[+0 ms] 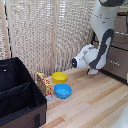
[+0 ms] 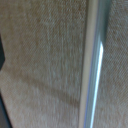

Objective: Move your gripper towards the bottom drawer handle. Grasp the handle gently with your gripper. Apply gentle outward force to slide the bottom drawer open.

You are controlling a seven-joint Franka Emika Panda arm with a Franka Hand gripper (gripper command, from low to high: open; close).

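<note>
While no lettering can be read anywhere, the wrist view shows the bottom drawer handle (image 2: 92, 65) as a thin, shiny silver bar running across a greyish-brown drawer front (image 2: 40, 60). In the exterior view, the white arm (image 1: 100, 47) reaches the dresser (image 1: 117, 50) at the wooden table top's far right edge. The gripper's jaws are open.

Dresser (image 1: 118, 52) at exterior view's right, bowl (image 1: 63, 90) before bowl (image 1: 59, 77)
</note>
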